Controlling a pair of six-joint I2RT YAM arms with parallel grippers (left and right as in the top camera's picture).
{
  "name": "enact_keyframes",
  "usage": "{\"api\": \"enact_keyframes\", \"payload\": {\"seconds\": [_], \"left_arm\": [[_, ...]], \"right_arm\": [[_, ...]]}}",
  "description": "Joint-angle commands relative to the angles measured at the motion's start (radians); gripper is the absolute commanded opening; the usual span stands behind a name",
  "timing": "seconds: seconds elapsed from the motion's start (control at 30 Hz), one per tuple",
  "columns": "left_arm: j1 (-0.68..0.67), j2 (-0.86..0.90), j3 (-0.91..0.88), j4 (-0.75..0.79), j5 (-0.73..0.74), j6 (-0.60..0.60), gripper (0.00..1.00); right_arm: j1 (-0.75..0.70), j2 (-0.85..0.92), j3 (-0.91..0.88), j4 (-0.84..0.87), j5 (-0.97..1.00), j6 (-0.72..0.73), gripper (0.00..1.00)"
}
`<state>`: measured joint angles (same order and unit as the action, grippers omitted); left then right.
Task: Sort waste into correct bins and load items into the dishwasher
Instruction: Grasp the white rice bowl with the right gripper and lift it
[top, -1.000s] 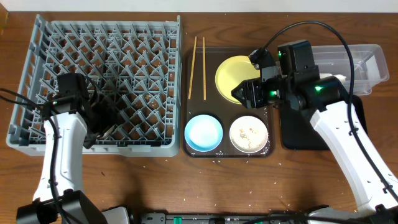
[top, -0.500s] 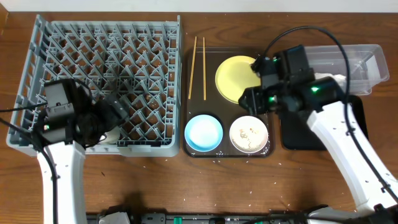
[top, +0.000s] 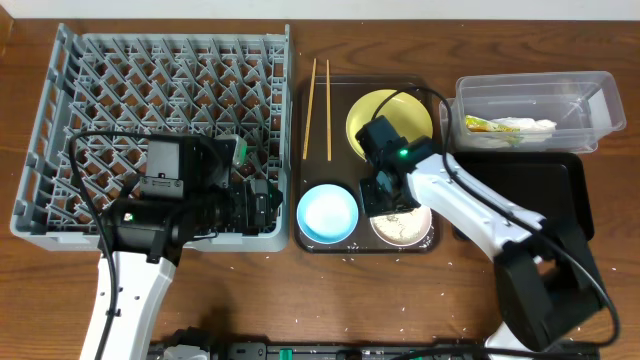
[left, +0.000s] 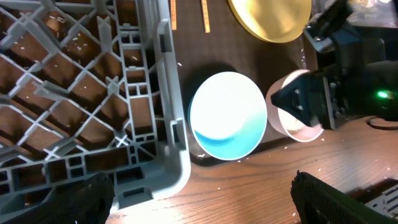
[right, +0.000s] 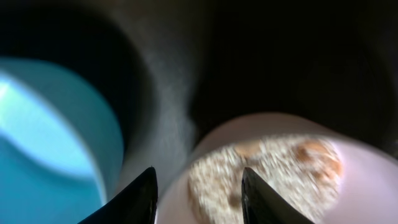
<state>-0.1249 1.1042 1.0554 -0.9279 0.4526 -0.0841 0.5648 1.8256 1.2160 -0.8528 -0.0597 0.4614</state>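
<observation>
My right gripper (top: 383, 193) (right: 199, 196) is open, low over the left rim of the white bowl (top: 408, 224) (right: 214, 140); one finger is outside the rim, the other over the rice-like food scraps (right: 280, 168) inside. The light blue bowl (top: 327, 213) (left: 227, 115) sits left of it. My left gripper (top: 262, 200) (left: 205, 205) is open and empty over the front right corner of the grey dish rack (top: 150, 100) (left: 93, 93). The yellow plate (top: 400, 108) and two chopsticks (top: 318, 95) lie behind the bowls. The clear tub (top: 580, 100) holds the wrapper (top: 480, 125) and white napkin (top: 530, 127). The cup is hidden.
The bowls, plate and chopsticks rest on a dark brown serving tray (top: 340, 170). The shallow black tray (top: 530, 195) lies right of it, in front of the clear tub. Small whitish crumbs are scattered on the wooden table (top: 330, 300) near the front.
My right arm has come forward from beside the yellow plate down onto the white bowl. My left arm has moved right along the rack's front to its right corner.
</observation>
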Motion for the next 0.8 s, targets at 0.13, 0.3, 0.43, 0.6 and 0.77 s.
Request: {"api": "enact_keyframes", "payload": {"seconds": [0.13, 0.3, 0.43, 0.6, 0.77], "left_arm": [[-0.004, -0.001, 0.024, -0.008, -0.035, 0.02, 0.93], [-0.004, -0.001, 0.024, -0.006, -0.035, 0.02, 0.93], [-0.004, 0.0, 0.024, -0.005, -0.036, 0.021, 0.93], [-0.004, 0.0, 0.024, 0.022, -0.047, 0.021, 0.93], [-0.004, 0.0, 0.024, 0.032, -0.047, 0.021, 0.93]], "right_arm": [[-0.002, 0.062, 0.0, 0.02, 0.086, 0.114, 0.13], [-0.002, 0.061, 0.002, 0.018, 0.077, 0.109, 0.01], [-0.012, 0.022, 0.032, -0.058, -0.037, 0.087, 0.01], [-0.119, -0.179, 0.038, -0.079, -0.277, -0.044, 0.01], [-0.362, -0.303, 0.035, -0.117, -0.539, -0.24, 0.01]]}}
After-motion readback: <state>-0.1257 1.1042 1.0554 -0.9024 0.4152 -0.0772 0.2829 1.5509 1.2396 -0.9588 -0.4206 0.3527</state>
